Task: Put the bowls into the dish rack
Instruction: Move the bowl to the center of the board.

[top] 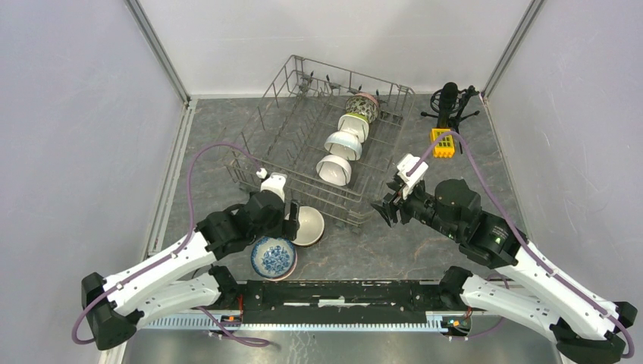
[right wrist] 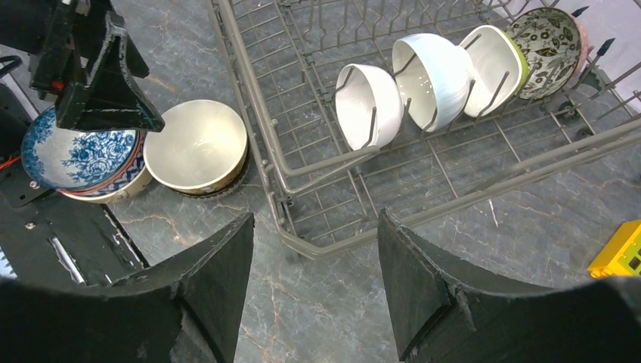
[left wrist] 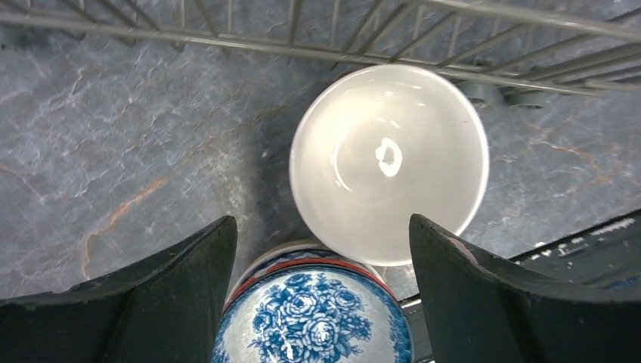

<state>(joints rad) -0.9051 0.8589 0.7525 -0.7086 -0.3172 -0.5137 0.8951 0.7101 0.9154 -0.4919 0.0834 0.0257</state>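
Left hand (left wrist: 321,227) hangs with its fingers spread wide and nothing between them, and we see it poised just above two stacks of bowls on the table (left wrist: 113,151): one topped by a blue-and-white bowl (left wrist: 314,318) and, touching it, one topped by a cream bowl (left wrist: 389,162) right beside the dish rack (top: 299,140). Over to the right hand (right wrist: 315,219): we find it partly open, empty, hovering by the rack's near corner. Four bowls stand on edge in one row inside: white bowl (right wrist: 370,102), pale blue bowl (right wrist: 435,76), green-rimmed bowl (right wrist: 495,57), patterned bowl (right wrist: 548,38).
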